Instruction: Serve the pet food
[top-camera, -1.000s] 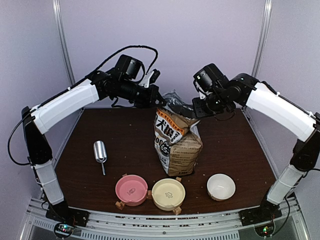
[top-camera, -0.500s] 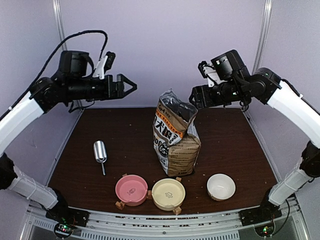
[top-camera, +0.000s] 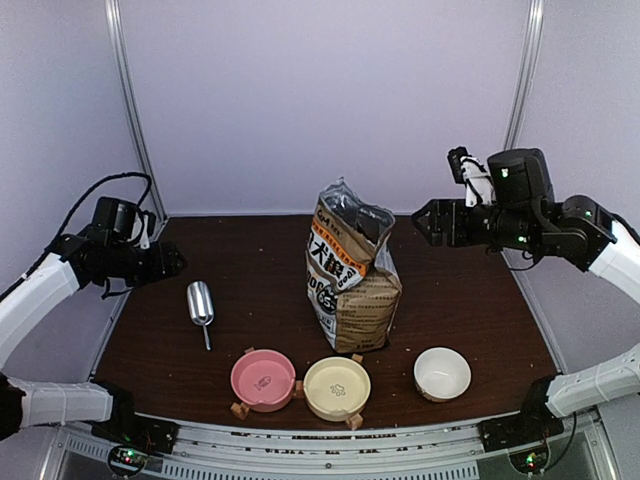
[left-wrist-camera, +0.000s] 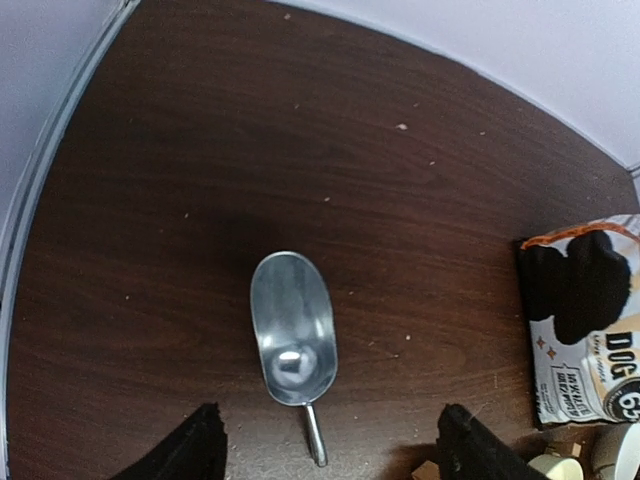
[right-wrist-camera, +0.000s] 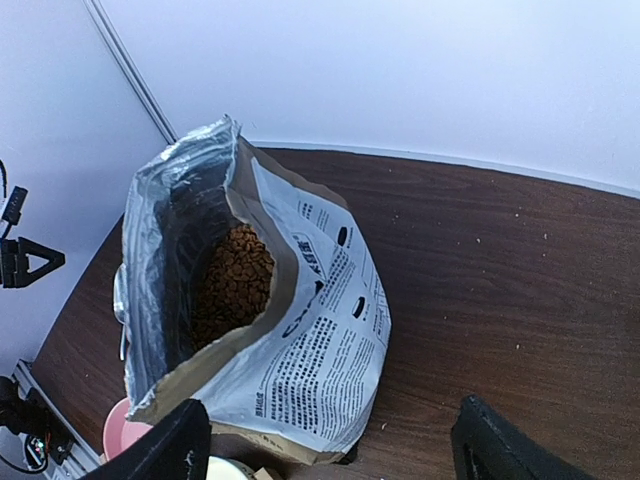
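Observation:
The pet food (right-wrist-camera: 232, 285) shows as a brown kibble heap inside the open kraft bag (right-wrist-camera: 300, 340), which stands upright mid-table (top-camera: 352, 290). A metal scoop (left-wrist-camera: 292, 328) lies empty on the table, handle toward the near edge (top-camera: 200, 303). My left gripper (left-wrist-camera: 335, 447) hovers above the scoop, open, holding nothing; in the top view it is at the table's left edge (top-camera: 176, 262). My right gripper (right-wrist-camera: 335, 445) is open and empty, up in the air to the right of the bag's mouth (top-camera: 422, 222).
Three bowls stand in a row near the front edge: pink (top-camera: 263, 378), cream (top-camera: 337, 387) and white (top-camera: 442, 372). The brown table (top-camera: 460, 300) is enclosed by pale walls at the back and sides.
Both grippers let go of the bag's top and opened. The left arm swung left and down over the scoop; the right arm drew back to the right. The bag stays upright and open.

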